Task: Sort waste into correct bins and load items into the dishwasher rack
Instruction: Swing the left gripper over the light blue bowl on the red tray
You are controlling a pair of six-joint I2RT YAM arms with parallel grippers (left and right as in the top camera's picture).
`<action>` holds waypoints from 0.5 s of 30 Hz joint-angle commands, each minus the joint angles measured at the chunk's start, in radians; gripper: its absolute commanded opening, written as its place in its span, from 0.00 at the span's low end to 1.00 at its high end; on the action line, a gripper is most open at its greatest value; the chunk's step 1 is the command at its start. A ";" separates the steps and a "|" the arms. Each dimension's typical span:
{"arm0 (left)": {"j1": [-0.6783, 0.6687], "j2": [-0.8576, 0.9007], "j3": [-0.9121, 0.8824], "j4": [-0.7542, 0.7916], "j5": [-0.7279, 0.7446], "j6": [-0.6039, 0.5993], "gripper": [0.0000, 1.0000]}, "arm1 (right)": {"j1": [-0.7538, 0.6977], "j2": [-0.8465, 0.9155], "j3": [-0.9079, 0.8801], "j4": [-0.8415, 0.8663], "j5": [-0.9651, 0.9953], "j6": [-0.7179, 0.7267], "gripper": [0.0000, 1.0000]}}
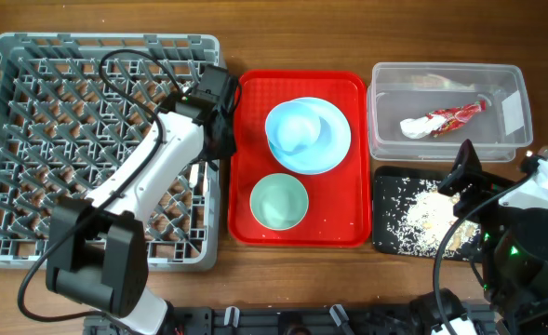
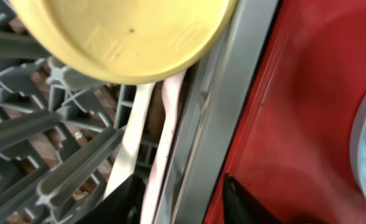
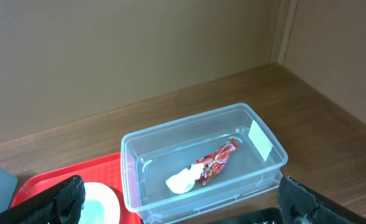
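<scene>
Loading the dishwasher rack (image 1: 32,56), I'd say: left claw (image 2: 179,186) spread over its right rim; next likely the mint-green bowl (image 1: 279,201), centre frame.

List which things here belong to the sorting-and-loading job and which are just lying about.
Job: dishwasher rack, clear tub, black tray, wrapper, napkin, crumbs, blue plate, pale bowl, mint-green bowl, yellow cup, white cutlery.
Lying about: red serving tray (only carries dishes).

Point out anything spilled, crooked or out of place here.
Nothing serious. Crumbs lie scattered, but inside the black tray. The wrapper sits in the clear tub. The only loose look: two white cutlery handles lie slanted against the rack wall, not standing upright.
</scene>
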 commanded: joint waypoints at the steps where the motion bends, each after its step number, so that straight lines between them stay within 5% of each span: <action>1: -0.003 0.010 -0.008 0.022 0.008 0.014 0.36 | -0.002 -0.003 0.009 0.002 0.016 0.012 1.00; 15: -0.081 0.010 -0.008 0.009 0.055 0.041 0.29 | -0.002 -0.003 0.009 0.002 0.016 0.012 1.00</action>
